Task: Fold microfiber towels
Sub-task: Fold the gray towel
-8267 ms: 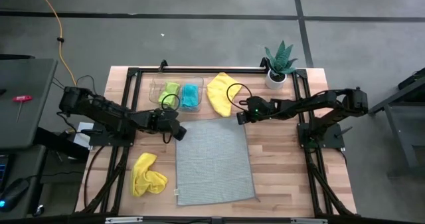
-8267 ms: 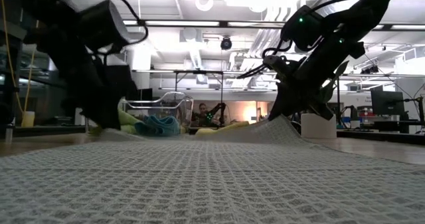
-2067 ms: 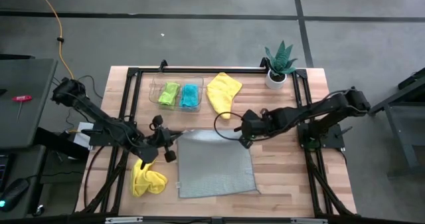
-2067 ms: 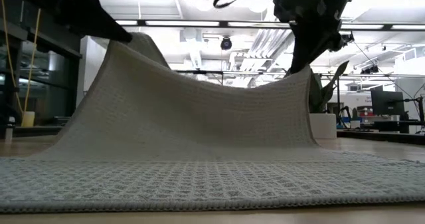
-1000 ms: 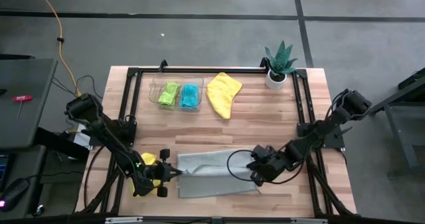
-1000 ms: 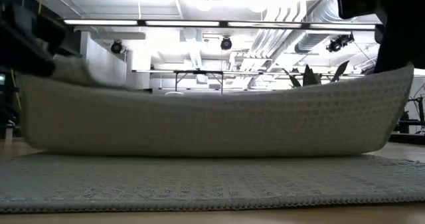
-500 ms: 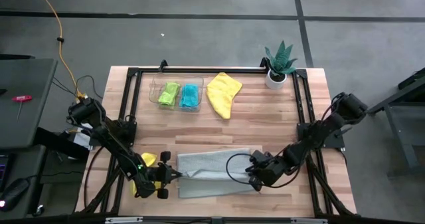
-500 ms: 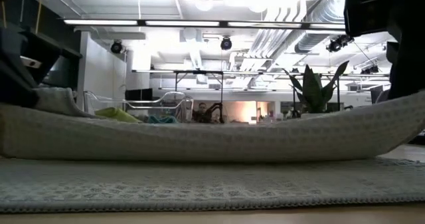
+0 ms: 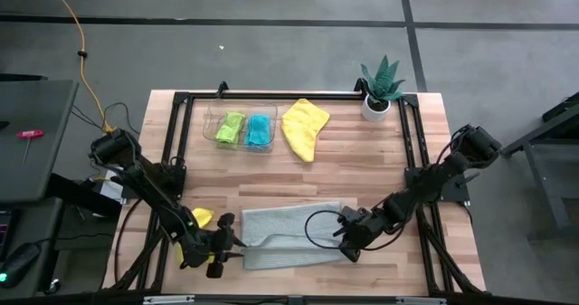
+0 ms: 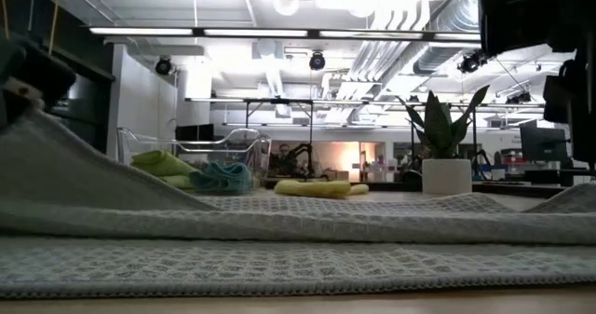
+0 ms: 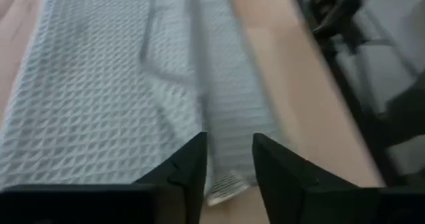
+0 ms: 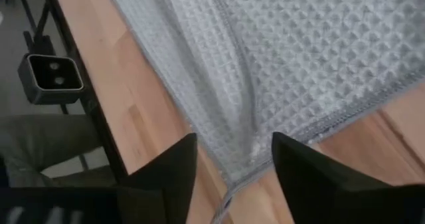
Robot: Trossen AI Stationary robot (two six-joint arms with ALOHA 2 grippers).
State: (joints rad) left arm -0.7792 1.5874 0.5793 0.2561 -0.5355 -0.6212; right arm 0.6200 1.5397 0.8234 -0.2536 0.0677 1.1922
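Towel first: the light grey towel (image 9: 289, 236) lies doubled over on the near half of the counter (image 9: 371, 160), its long axis running left to right, a hand at each short end. The left hand (image 9: 220, 249) sits at the left corner, the right hand (image 9: 347, 241) at the right edge, so neither is nearer than the other. In both wrist views the fingers stand apart with cloth between them but not pinched; both hands look to be letting go. Any second fold, I'd judge, turns on bringing one short end across that long axis. Bare wood lies open beyond the fold. One yellow towel (image 9: 304, 126) rests far back, another (image 9: 199, 218) peeks out by the left arm. Lime green (image 9: 230, 126) and teal-blue (image 9: 260, 129) towels sit in the clear tray (image 9: 215, 116), beside the far yellow towel.
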